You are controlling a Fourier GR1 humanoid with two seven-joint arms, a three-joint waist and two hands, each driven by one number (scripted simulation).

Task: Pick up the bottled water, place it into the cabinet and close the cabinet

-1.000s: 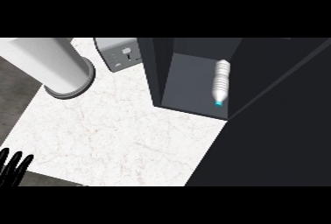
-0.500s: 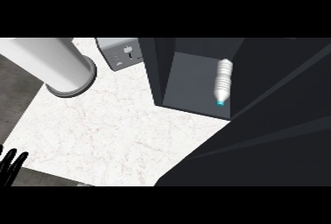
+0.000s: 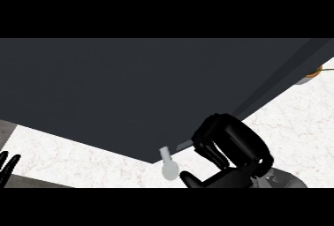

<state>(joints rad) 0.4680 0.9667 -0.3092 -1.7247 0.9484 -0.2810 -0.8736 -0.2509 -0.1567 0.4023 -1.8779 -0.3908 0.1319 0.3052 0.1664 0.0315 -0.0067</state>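
Observation:
The dark cabinet door [image 3: 130, 92] fills most of the head view and hides the cabinet's inside, so the bottled water cannot be seen. A pale grey handle [image 3: 168, 165] sticks out near the door's lower corner. My right hand [image 3: 231, 143] lies against the door's edge just right of the handle, its fingers bent loosely over the edge and holding nothing. My left hand [image 3: 6, 167] rests open at the lower left edge, fingers up.
White marble counter [image 3: 300, 119] shows to the right of the door and in a strip at the lower left [image 3: 72, 159]. A small round brownish object [image 3: 313, 75] peeks out behind the door's upper right edge.
The door has swung across the view and now covers the cabinet opening, the bottle and the grey cylinder. My right hand has come into view against the door's edge.

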